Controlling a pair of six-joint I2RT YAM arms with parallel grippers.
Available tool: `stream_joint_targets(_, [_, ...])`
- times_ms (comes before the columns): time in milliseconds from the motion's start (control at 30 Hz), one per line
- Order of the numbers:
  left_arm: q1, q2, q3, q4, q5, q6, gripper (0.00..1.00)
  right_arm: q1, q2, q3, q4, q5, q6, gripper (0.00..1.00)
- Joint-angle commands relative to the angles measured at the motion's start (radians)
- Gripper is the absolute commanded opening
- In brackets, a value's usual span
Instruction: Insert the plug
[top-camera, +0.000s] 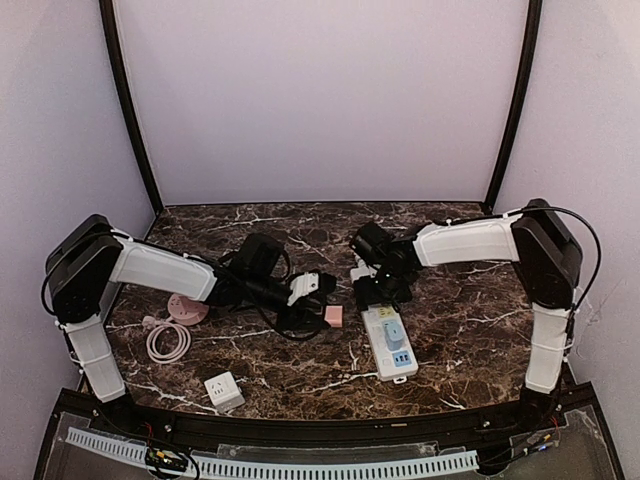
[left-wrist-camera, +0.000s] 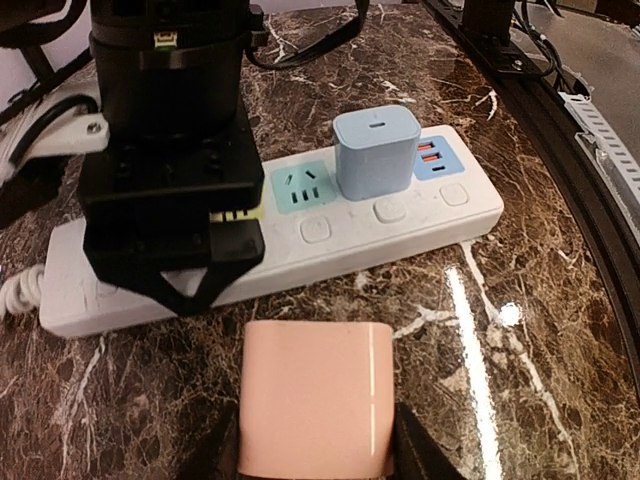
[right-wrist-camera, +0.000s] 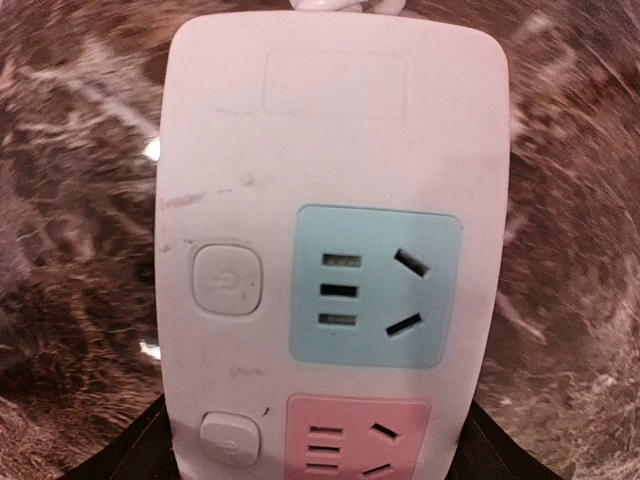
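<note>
A pink plug (left-wrist-camera: 315, 410) sits between the fingers of my left gripper (left-wrist-camera: 315, 455), which is shut on it just above the marble, close beside the white power strip (left-wrist-camera: 330, 235). In the top view the pink plug (top-camera: 333, 316) hangs left of the power strip (top-camera: 390, 352). A blue charger (left-wrist-camera: 374, 152) is plugged into the strip. My right gripper (top-camera: 372, 292) reaches down over the strip's far end. Its dark fingers (right-wrist-camera: 135, 455) press against both long sides of the power strip (right-wrist-camera: 330, 130), over the free blue socket (right-wrist-camera: 375, 285) and pink socket (right-wrist-camera: 355, 440).
A white plug (top-camera: 223, 390) lies near the front edge at the left. A coiled pink cable (top-camera: 168, 340) and a pink round piece (top-camera: 188, 308) lie under the left arm. Black cables (top-camera: 262, 262) trail behind the left gripper. Walls enclose the marble table (top-camera: 470, 330).
</note>
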Motion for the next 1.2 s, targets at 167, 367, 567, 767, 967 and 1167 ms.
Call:
stream_joint_targets(167, [0.01, -0.104, -0.045, -0.016, 0.006, 0.009, 0.22, 0.132, 0.11, 0.131, 0.025, -0.11, -0.285, 0.65])
stream_joint_targets(367, [0.011, -0.117, -0.051, -0.022, 0.012, 0.013, 0.22, 0.132, 0.095, 0.14, 0.032, -0.12, -0.268, 0.89])
stream_joint_targets(567, [0.011, -0.158, -0.073, -0.018, 0.021, 0.018, 0.22, 0.128, 0.022, 0.138, 0.061, -0.161, -0.258, 0.98])
stream_joint_targets(767, [0.011, -0.194, -0.106, 0.022, 0.017, 0.004, 0.22, 0.122, -0.083, 0.123, 0.066, -0.143, -0.244, 0.99])
stream_joint_targets(967, [0.011, -0.215, -0.127, 0.06, 0.009, -0.017, 0.22, 0.116, -0.304, -0.043, 0.18, -0.076, -0.208, 0.99])
stream_joint_targets(1167, [0.011, -0.242, -0.167, 0.157, -0.013, -0.053, 0.21, 0.097, -0.515, -0.167, 0.262, -0.313, -0.101, 0.97])
